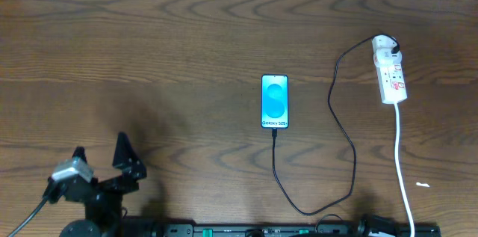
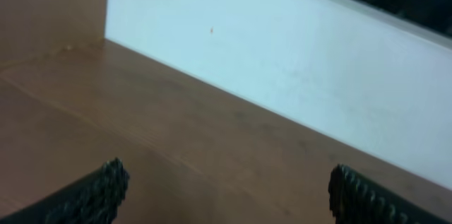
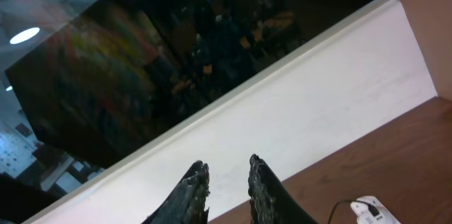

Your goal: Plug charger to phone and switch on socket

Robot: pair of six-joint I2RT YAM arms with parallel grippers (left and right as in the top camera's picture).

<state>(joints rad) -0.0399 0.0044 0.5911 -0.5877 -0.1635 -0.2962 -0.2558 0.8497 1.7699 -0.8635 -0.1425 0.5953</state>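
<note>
Left end effector wide apart, empty; right end effector slightly apart, empty.

The left arm was seen folded at the lower left of the overhead view, with the left gripper spread wide and nothing held in it. In the left wrist view its fingers were set at the bottom corners. The right gripper was raised at bottom centre, jaws parted by a narrow gap, nothing gripped.
</note>
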